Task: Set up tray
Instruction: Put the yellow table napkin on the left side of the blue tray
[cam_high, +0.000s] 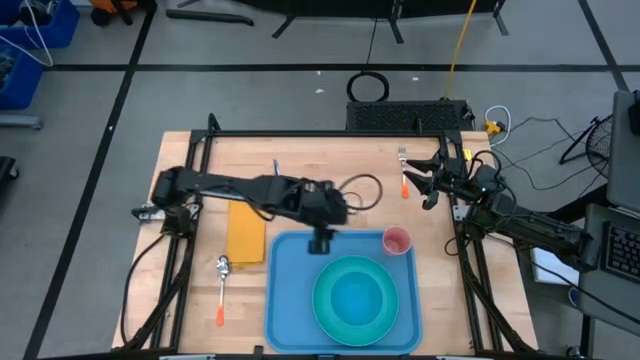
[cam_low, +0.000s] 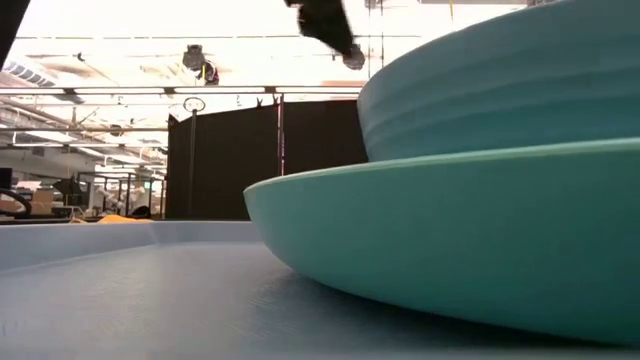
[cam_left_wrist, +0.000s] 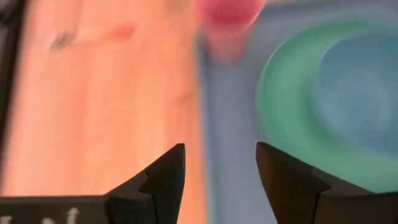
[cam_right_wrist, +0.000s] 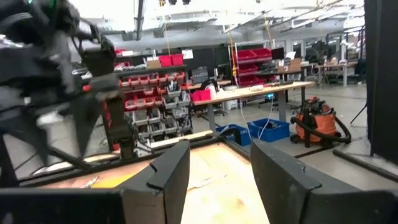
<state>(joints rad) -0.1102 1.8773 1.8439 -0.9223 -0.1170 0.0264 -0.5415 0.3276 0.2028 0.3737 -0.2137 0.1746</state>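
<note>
Our left pincer (cam_high: 320, 243) hangs released over the large flat blue plastic tray (cam_high: 290, 300) rim; our right pincer (cam_right_wrist: 214, 171), released, waits at the desk (cam_high: 300, 160) edge.

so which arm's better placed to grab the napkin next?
Left, probably. Left gripper hangs open at the tray's far edge, close to the napkin; right gripper sits at the table's far right corner.

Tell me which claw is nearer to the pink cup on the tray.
The left. The left claw hovers open over the tray's far edge, just beside the pink cup. The right claw is farther off, raised at the table's right rear, open and empty.
</note>
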